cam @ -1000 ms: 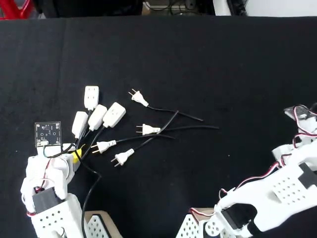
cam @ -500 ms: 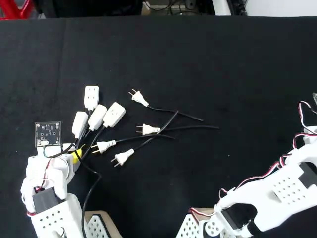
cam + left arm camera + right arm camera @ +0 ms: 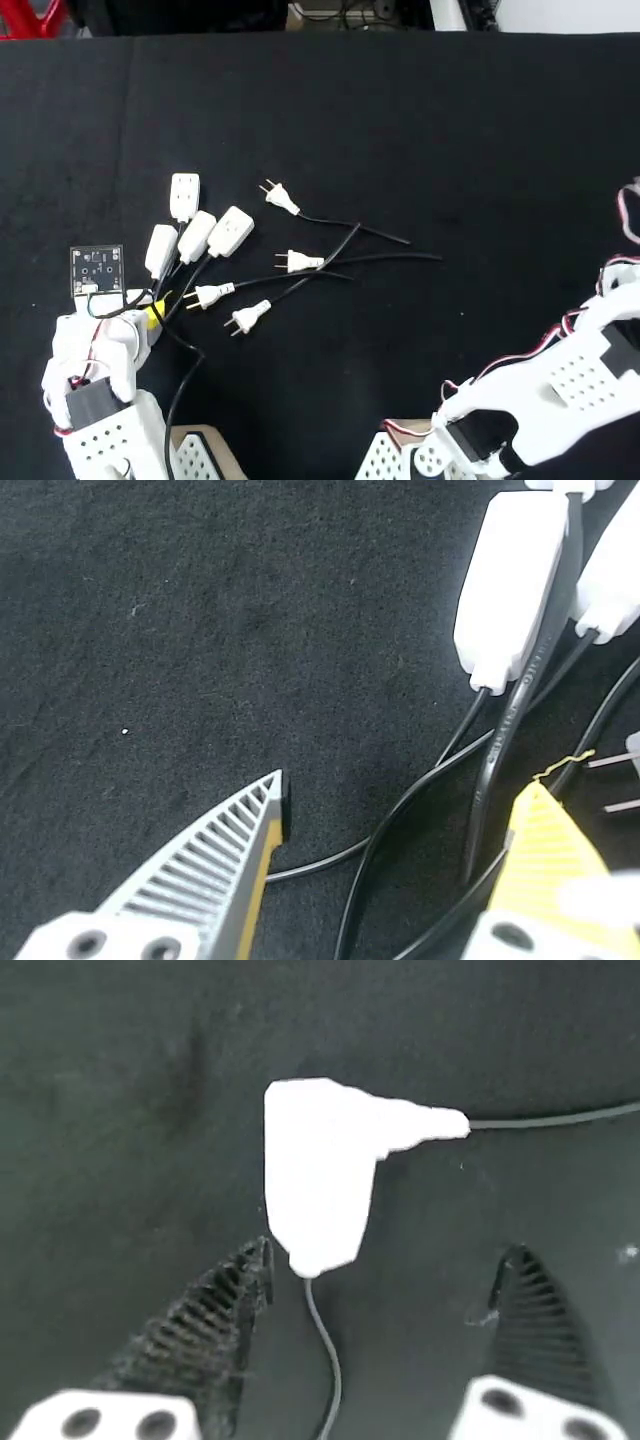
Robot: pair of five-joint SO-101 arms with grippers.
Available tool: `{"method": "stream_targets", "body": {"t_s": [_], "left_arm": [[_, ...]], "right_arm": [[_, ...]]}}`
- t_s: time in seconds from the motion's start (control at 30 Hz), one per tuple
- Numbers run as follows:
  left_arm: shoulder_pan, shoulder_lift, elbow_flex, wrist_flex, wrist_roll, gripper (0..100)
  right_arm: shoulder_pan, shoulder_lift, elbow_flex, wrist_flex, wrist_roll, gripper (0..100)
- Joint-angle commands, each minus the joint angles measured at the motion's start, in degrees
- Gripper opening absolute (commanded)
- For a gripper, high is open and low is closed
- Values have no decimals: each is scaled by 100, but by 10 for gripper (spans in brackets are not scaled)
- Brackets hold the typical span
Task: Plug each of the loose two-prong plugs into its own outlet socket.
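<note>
High view first: on the left, the left arm [image 3: 100, 400] sits at the near edge exactly as it did a second ago. From its wrist camera the left jaws stand wide apart, straddling the black cables [image 3: 503, 742] without pinching any. Just beyond them the four white sockets [image 3: 197, 236] fan out. To their right the four loose plugs [image 3: 300, 262] lie on the table [image 3: 450, 130], prongs pointing roughly left toward the sockets, none of them seated. Nothing in that cluster has shifted.

What has changed is on the right. The right arm [image 3: 560, 390] has swung its wrist outward, so the end that stood at the right edge a second ago has slid almost off the picture. Its wrist camera looks down on a white block [image 3: 320, 1175] with thin wires trailing from it. The block lies just past the tips of the right jaws, which are spread wide and hold nothing. I'd judge that arm is heading away from the plugs, with one other plug already in its socket, and all four remain to be done.
</note>
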Motion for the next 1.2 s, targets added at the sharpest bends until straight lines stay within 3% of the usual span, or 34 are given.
{"method": "stream_targets", "body": {"t_s": [0.0, 0.07, 0.2, 0.43, 0.53, 0.87, 1.0, 1.17], "left_arm": [[66, -44, 101, -105, -62, 350], [66, -44, 101, -105, -62, 350], [66, -44, 101, -97, -62, 350], [57, -44, 101, -105, -62, 350], [40, -44, 101, -105, -62, 350], [4, -44, 110, -79, -62, 350], [4, -44, 110, -70, -70, 350], [-4, -44, 110, -70, -70, 350]], "right_arm": [[-167, -110, -1358, 1591, -62, 319], [-281, -110, -1930, 2470, -264, 295], [-686, -251, -2097, 2514, -1468, 227], [-2136, -1068, -673, 2505, -2769, 88], [-3095, -1560, 277, 2479, -2796, 81], [-6585, -3064, 2835, 1108, -4624, 81], [-8044, -3204, 3451, 387, -5987, 80], [-9037, -3196, 3996, -800, -7525, 81]]}}
